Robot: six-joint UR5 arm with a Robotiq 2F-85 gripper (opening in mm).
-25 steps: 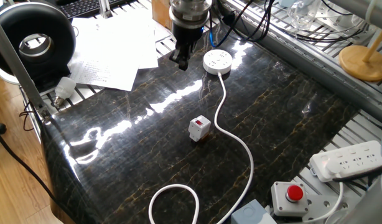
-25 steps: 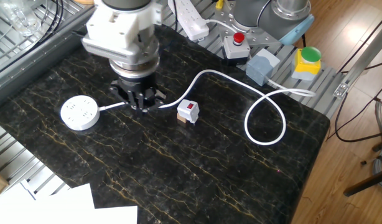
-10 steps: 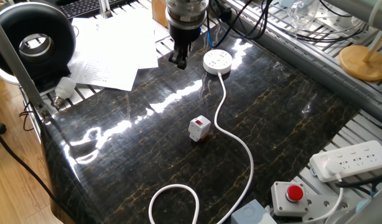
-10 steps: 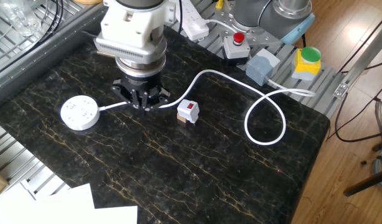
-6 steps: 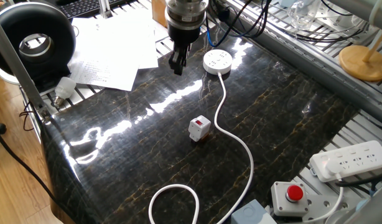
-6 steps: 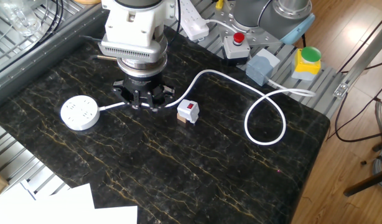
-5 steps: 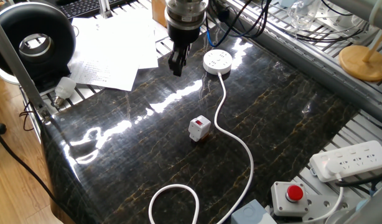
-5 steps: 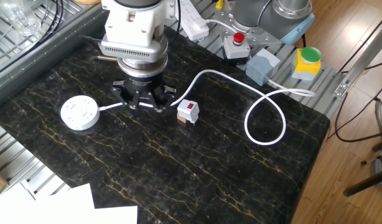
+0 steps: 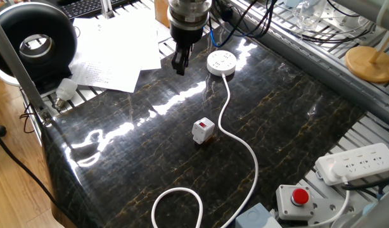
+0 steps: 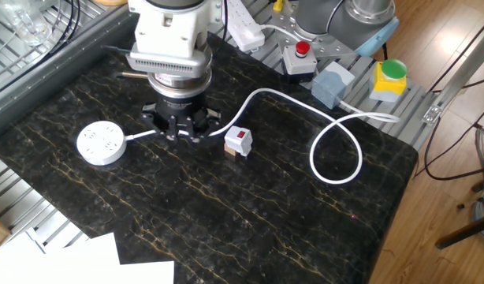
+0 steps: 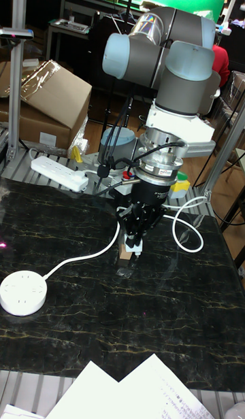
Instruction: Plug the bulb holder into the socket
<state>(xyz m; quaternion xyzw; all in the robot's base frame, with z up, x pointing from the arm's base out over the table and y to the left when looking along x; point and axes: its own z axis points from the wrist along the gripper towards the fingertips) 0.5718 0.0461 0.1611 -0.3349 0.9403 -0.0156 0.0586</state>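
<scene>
Mid-surface (image 9: 296, 114): bulb holder (image 9: 203, 131) upright, light, rigid, tippy; pinch flat sides. Tool (image 10: 179, 130) empty, fingers closed, hovering nearby.

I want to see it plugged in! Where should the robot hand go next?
Probably sideways, until the black two-finger gripper hangs over the small white boxy bulb holder with the red patch. The gripper holds nothing, and the holder sits apart from the round white socket, so it needs picking up first.
</scene>
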